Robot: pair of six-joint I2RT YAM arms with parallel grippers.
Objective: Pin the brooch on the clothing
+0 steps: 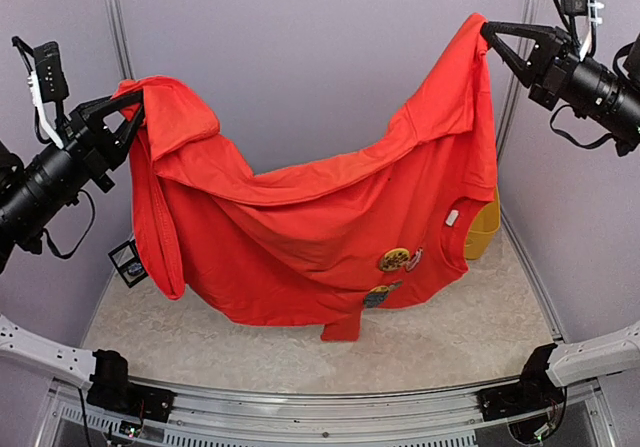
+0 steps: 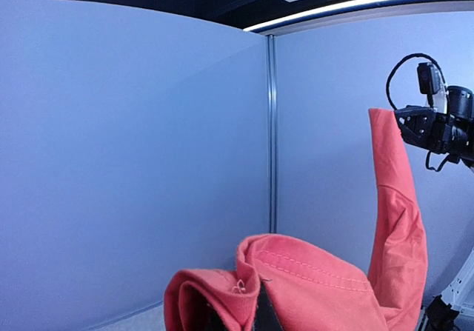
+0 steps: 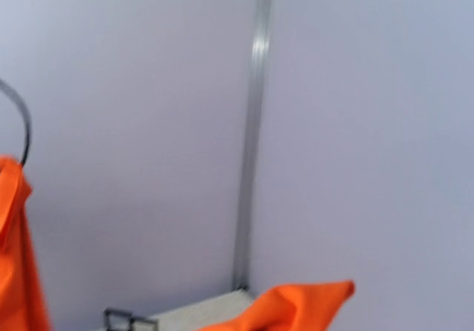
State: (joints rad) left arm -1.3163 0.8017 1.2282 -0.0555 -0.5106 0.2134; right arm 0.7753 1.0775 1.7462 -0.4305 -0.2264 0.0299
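Pale speckled table [image 1: 450, 337] — yellow basket [image 1: 487, 225] at its right, small black box [image 1: 127, 263] at its left.

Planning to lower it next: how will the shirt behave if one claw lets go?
Likely very floppy: the shirt sags in deep folds between the left claw and right claw. Probably light, since two pinched edges hold it up. Released on one side, it would probably swing and collapse, brooches pulling the front down.
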